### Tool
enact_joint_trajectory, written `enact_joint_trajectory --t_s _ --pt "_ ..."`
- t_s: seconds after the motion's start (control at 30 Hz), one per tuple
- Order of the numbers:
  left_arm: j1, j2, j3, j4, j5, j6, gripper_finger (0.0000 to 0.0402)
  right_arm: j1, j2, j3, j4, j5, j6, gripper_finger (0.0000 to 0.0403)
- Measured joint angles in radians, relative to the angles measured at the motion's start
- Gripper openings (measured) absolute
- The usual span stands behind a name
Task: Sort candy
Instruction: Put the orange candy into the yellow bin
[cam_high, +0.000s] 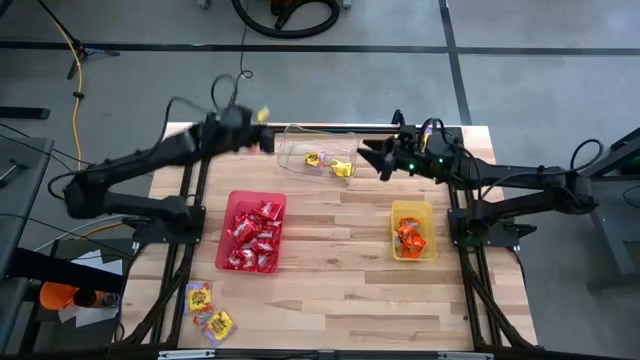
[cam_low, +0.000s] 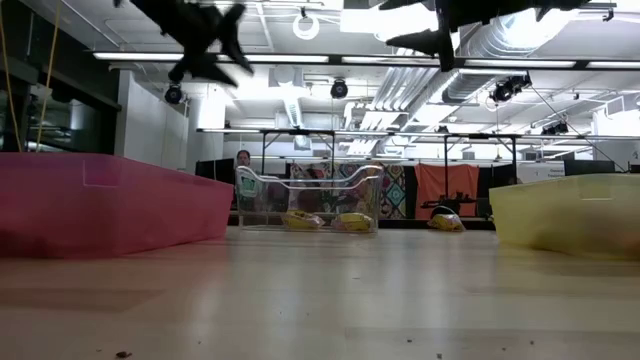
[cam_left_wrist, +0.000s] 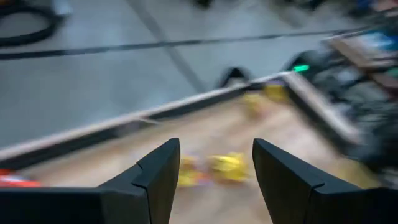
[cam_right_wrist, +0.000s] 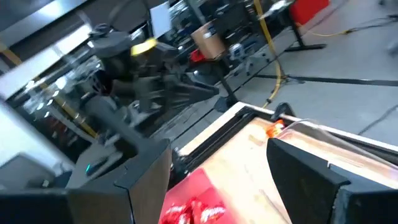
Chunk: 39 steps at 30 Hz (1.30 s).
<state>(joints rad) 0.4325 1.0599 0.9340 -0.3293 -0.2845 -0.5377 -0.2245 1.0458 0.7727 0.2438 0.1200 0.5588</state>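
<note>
Your candy is split: red candy (cam_high: 254, 238) fills the red tray (cam_high: 236, 202) at centre left, orange candy (cam_high: 410, 237) sits in the yellow tray (cam_high: 411, 210) at centre right, yellow candy (cam_high: 330, 164) lies in the clear tray (cam_high: 292, 138) up top, and more yellow packets (cam_high: 209, 311) lie at lower left. Your left gripper (cam_high: 256, 141) reaches in from the left, raised by the clear tray, fingers apart and empty. Your right gripper (cam_high: 366, 156) stretches in from the right over that tray's edge, spread wide, empty.

Red tray (cam_high: 237, 205), yellow tray (cam_high: 397, 212), clear tray (cam_high: 295, 140), wooden table (cam_high: 340, 290)
</note>
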Motion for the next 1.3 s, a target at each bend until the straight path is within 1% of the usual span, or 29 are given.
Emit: enact_joint_trajectory --t_s 0.1,0.2,0.27,0.37,0.43,0.5,0.57,0.63,0.87,1.0,1.07,1.1,1.17,1.27,1.3 --pt "0.228 0.101 0.049 -0.065 0.121 0.061 0.019 -0.037 0.0 0.0 0.0 0.0 0.026 0.0259" --pt "0.403 0.208 0.053 -0.095 0.201 0.068 0.019 -0.061 0.0 0.0 -0.007 0.0 0.028 0.0259" --pt "0.483 0.288 0.053 -0.136 0.229 0.061 0.019 -0.073 0.0 0.0 -0.027 0.0 0.035 0.0259" --pt "0.556 0.405 0.052 -0.197 0.247 0.078 0.019 -0.091 0.0 0.0 -0.072 0.001 0.039 0.0259" --pt "0.579 0.472 0.052 -0.212 0.247 0.076 0.019 -0.1 0.0 0.0 -0.093 0.002 0.049 0.0259" --pt "0.586 0.523 0.052 -0.19 0.245 0.084 0.019 -0.11 0.0 0.0 -0.11 0.001 0.052 0.0259" --pt "0.587 0.565 0.052 -0.164 0.219 0.08 0.019 -0.12 0.0 0.0 -0.121 0.001 0.047 0.0259" --pt "0.587 0.597 0.052 -0.161 0.192 0.04 0.019 -0.128 0.0 0.0 -0.129 0.0 0.047 0.0259" --pt "0.588 0.664 0.052 -0.151 0.19 -0.052 0.019 -0.13 0.0 0.0 -0.186 -0.006 0.043 0.0259" --pt "0.588 0.689 0.052 -0.123 0.203 -0.053 0.0184 -0.13 0.0 0.0 -0.225 -0.005 0.043 0.0259" --pt "0.588 0.696 0.052 -0.115 0.215 -0.034 0.0165 -0.13 0.0 0.0 -0.236 -0.005 0.043 0.0259" --pt "0.588 0.697 0.052 -0.117 0.222 -0.029 0.0149 -0.13 0.0 0.0 -0.239 -0.005 0.043 0.0259" --pt "0.588 0.695 0.052 -0.12 0.225 -0.026 0.0107 -0.13 0.0 0.0 -0.241 -0.005 0.043 0.0259" --pt "0.588 0.67 0.052 -0.122 0.246 0.009 0.0027 -0.13 0.0 0.0 -0.241 -0.005 0.043 0.0259" --pt "0.588 0.652 0.052 -0.122 0.253 0.023 0.0015 -0.13 0.0 0.0 -0.241 -0.005 0.043 0.0259"
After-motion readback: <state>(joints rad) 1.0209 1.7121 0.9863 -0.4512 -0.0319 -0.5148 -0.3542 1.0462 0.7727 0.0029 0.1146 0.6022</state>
